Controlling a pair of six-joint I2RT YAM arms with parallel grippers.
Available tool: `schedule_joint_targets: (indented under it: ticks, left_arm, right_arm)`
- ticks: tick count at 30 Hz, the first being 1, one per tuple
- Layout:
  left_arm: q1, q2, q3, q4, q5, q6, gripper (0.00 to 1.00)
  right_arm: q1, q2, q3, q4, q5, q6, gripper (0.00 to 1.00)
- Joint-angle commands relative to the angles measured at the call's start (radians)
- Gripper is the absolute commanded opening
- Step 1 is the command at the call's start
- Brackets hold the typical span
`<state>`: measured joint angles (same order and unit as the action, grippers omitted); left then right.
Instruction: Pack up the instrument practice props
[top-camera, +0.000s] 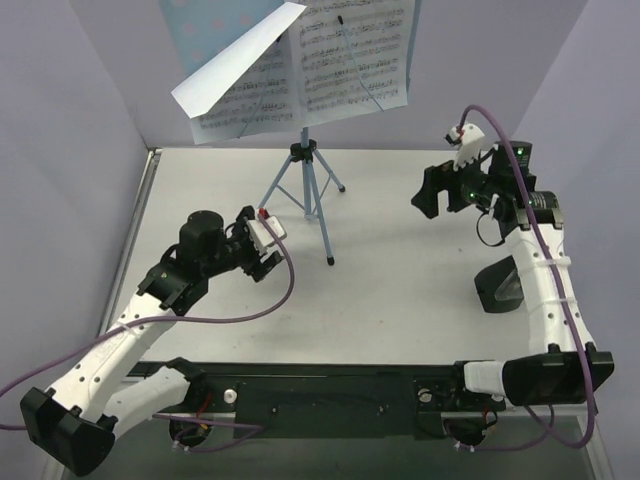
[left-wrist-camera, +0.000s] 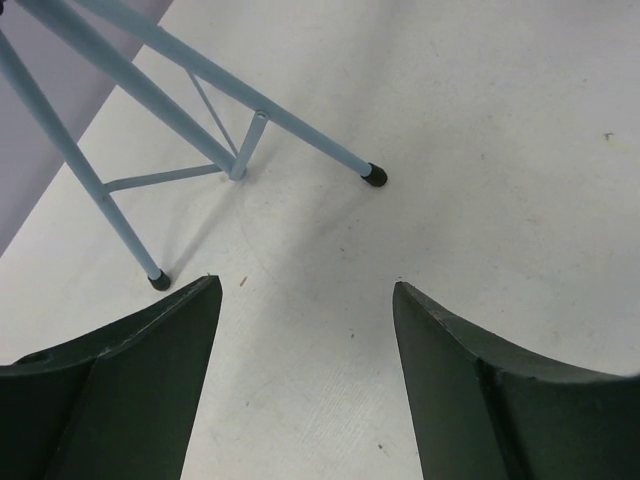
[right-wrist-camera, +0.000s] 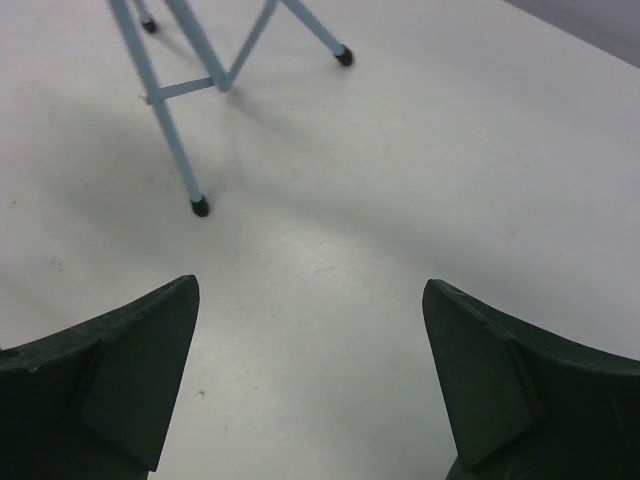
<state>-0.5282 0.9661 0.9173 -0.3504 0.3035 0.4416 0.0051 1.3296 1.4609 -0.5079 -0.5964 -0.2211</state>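
Approach step, I judge: the music stand (top-camera: 304, 160) stands mid-desk (top-camera: 400, 310) at the far side bearing sheet-music pages (top-camera: 350, 60), the metronome (top-camera: 496, 288) sits beside the right arm (top-camera: 548, 285), and left jaws and right jaws are spread empty; next, pinch the pages.

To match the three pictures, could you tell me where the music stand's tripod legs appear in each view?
Top external: tripod legs upper centre, below the sheet music.
Left wrist: upper left.
Right wrist: top left.
Shared landmark: black foot caps.
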Motion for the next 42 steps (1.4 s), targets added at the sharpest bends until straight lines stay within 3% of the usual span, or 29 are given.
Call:
schedule_joint_targets:
  ticks: [1, 8, 13, 16, 19, 26, 42]
  left_arm:
    - [0.004, -0.070, -0.001, 0.001, 0.101, -0.001, 0.79]
    - [0.007, -0.070, -0.067, 0.090, 0.111, -0.092, 0.70]
    - [0.028, -0.075, -0.156, 0.088, 0.036, -0.047, 0.68]
    - [0.062, -0.018, -0.178, 0.146, -0.101, -0.139, 0.66]
    - [0.169, 0.022, -0.144, 0.120, -0.012, -0.222, 0.65]
    - [0.284, 0.042, -0.124, 0.125, 0.000, -0.256, 0.65]
    - [0.315, 0.126, -0.120, 0.229, 0.032, -0.253, 0.65]
  right_arm:
    - [0.104, -0.125, -0.135, 0.098, -0.100, -0.092, 0.88]
    - [0.308, -0.061, -0.307, 0.121, -0.039, -0.236, 0.79]
    - [0.375, 0.110, -0.336, 0.392, -0.023, -0.157, 0.74]
    - [0.429, 0.229, -0.283, 0.546, 0.062, -0.020, 0.74]
    - [0.460, 0.382, -0.167, 0.618, 0.086, 0.066, 0.70]
    - [0.476, 0.597, 0.036, 0.678, 0.103, 0.212, 0.66]
    - [0.516, 0.599, -0.013, 0.830, 0.095, 0.324, 0.58]
